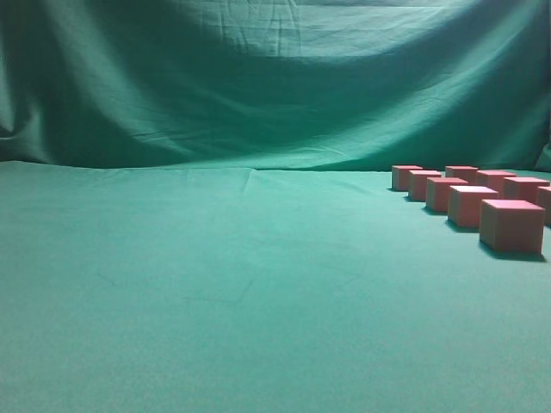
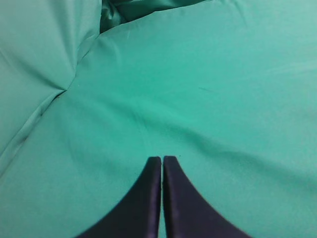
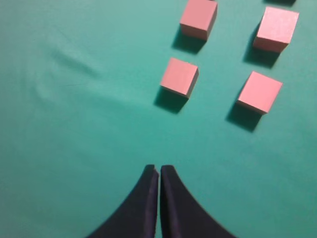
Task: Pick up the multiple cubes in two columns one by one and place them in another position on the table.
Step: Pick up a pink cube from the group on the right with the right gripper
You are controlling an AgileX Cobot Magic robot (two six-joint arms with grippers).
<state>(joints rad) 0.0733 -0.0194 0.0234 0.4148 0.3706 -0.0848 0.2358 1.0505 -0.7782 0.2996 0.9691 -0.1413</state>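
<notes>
**Both grippers closed, blocks waiting on the table**

We see our right gripper [image 3: 158,168] hanging above the green table [image 3: 74,148]. Its two dark fingers are pressed together and there is nothing between them. Ahead of it and off to its right sit four pink cubes [image 3: 180,76] in two lines. The nearest left cube is just ahead of the fingertips and a bit to the right. The nearest right cube [image 3: 259,92] sits farther to the right. Two more cubes sit behind these, one at the top of each line. None of them touch each other, and none touch the gripper.

Our left gripper [image 2: 162,158] is squeezed tight too, and it holds nothing. Under it is only green table cloth. Up ahead and to its left the cloth folds up into the backdrop [image 2: 44,44].

From the outside camera we see the two lines of cubes on the right side of the table, running away toward the wrinkled backdrop. We count about nine there, but the far ones overlap and one is cut off by the edge, so we are not sure. We cannot see either arm in that view.
</notes>
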